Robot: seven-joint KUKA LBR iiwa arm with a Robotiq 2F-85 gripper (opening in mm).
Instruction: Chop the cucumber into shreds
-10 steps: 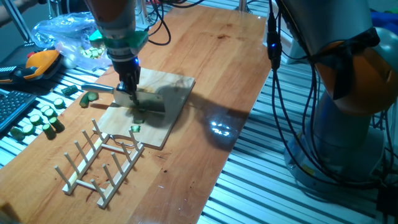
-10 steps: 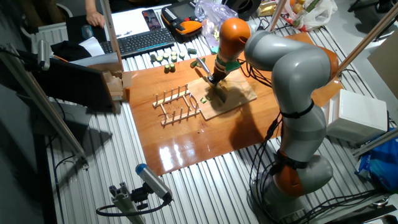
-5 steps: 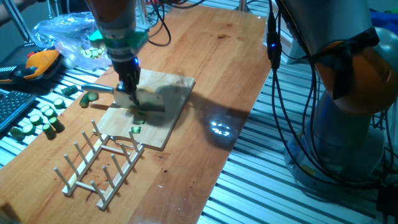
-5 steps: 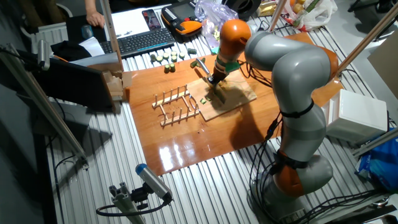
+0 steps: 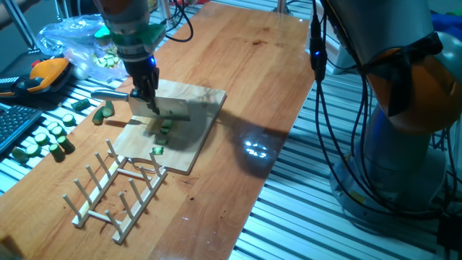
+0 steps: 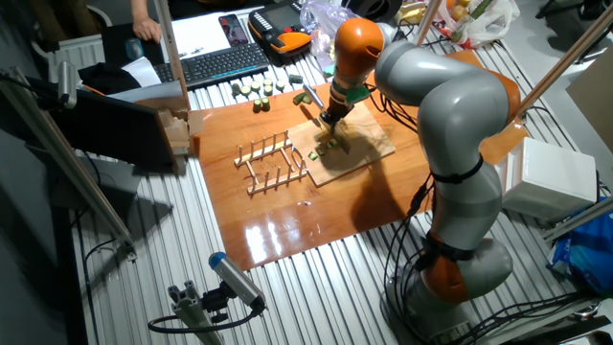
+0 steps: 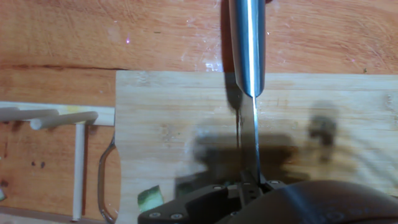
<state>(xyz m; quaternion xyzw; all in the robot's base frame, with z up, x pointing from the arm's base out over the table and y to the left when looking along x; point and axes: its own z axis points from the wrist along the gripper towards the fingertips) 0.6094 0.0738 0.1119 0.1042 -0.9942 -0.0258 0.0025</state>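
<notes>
My gripper (image 5: 149,100) is shut on a metal knife (image 5: 170,108) and holds it a little above the wooden cutting board (image 5: 206,101). A small green cucumber piece (image 5: 166,127) lies on the board just under the blade. One of the shreds (image 5: 157,149) sits near the board's front edge. The other fixed view shows the gripper (image 6: 327,121) over the board (image 6: 372,144) with green bits (image 6: 324,147) below it. In the hand view the knife (image 7: 249,43) runs down the middle, and a pale green bit (image 7: 149,198) shows at the bottom left.
A wooden peg rack (image 5: 119,191) stands right in front of the board. Several thicker cucumber chunks (image 5: 47,139) lie at the table's left edge, beside a plastic bag (image 5: 72,40) and an orange device (image 5: 45,72). A keyboard (image 6: 215,62) is further back.
The gripper has lifted the knife off the board. The cucumber piece that lay under the blade now shows.
</notes>
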